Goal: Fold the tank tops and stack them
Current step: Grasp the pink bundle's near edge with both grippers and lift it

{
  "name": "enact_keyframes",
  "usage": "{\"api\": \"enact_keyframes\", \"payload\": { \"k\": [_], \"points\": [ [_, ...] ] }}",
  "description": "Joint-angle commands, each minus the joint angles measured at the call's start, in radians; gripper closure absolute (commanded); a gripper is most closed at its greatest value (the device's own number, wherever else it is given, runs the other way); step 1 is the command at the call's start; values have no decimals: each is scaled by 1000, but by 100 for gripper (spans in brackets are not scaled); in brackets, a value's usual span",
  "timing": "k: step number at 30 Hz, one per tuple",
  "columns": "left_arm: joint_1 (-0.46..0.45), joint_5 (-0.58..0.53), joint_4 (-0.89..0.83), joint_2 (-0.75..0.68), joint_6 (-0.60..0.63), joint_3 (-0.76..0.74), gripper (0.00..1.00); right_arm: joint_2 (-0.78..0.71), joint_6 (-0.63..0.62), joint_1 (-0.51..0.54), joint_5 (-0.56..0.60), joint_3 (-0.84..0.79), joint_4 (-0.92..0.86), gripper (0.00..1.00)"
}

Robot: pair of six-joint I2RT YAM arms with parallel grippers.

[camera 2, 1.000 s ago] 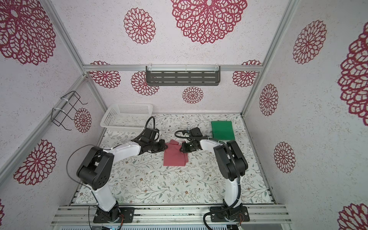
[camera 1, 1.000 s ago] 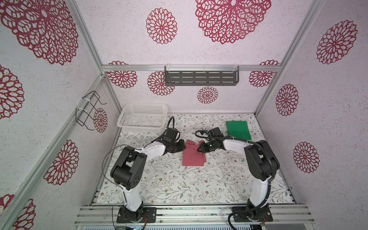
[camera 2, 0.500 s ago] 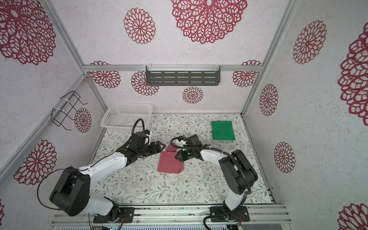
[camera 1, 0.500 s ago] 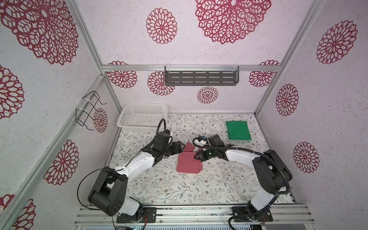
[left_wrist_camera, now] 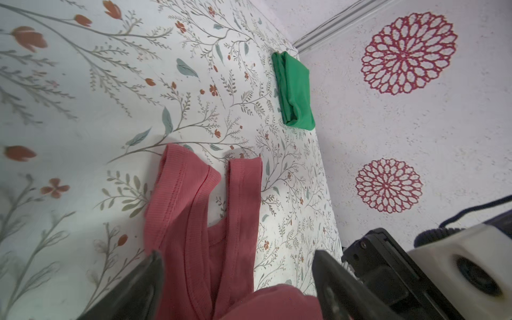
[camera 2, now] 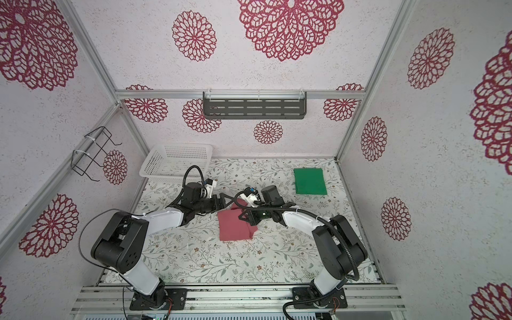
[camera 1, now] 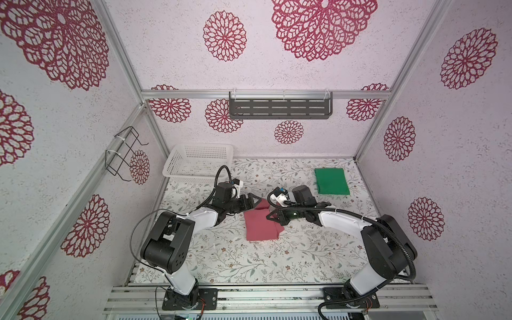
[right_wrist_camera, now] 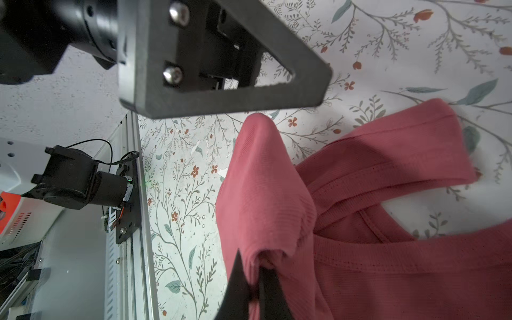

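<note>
The rose-red tank top (camera 1: 260, 228) (camera 2: 234, 228) lies folded mid-table, its straps (left_wrist_camera: 243, 194) pointing toward the back. My left gripper (camera 1: 254, 201) (camera 2: 227, 200) hovers open over the strap end, and in the left wrist view its jaws (left_wrist_camera: 238, 277) stand wide apart with cloth between them, untouched. My right gripper (camera 1: 271, 217) (camera 2: 244, 216) is shut on a raised corner of the rose-red top (right_wrist_camera: 256, 274) at its right edge. The green tank top (camera 1: 331, 181) (camera 2: 309, 181) (left_wrist_camera: 295, 91) lies folded flat at the back right.
A white perforated basket (camera 1: 199, 160) (camera 2: 177, 160) stands at the back left, close behind the left arm. A grey shelf (camera 1: 279, 105) hangs on the back wall and a wire rack (camera 1: 124, 155) on the left wall. The two grippers are close together.
My left gripper has opened and let go of the rose-red top. The top has shifted a little toward the front. The right gripper stays shut on the cloth.
</note>
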Motion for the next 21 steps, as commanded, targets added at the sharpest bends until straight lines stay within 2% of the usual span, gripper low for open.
{"api": "enact_keyframes", "payload": {
  "k": [1, 7, 10, 17, 21],
  "points": [
    [6, 75, 138, 27, -3, -34, 17, -25, -1, -2, -39, -4, 77, 100],
    [6, 107, 169, 30, 0, -98, 32, -33, 37, -15, -21, -27, 136, 100],
    [6, 155, 236, 33, -35, -144, 35, -35, 52, -25, -13, -37, 153, 100],
    [8, 154, 303, -30, -90, -226, 29, -19, 58, -32, 6, -42, 147, 100],
    [19, 133, 310, -64, -113, -237, 19, -2, 59, -34, 14, -41, 139, 100]
  ]
}}
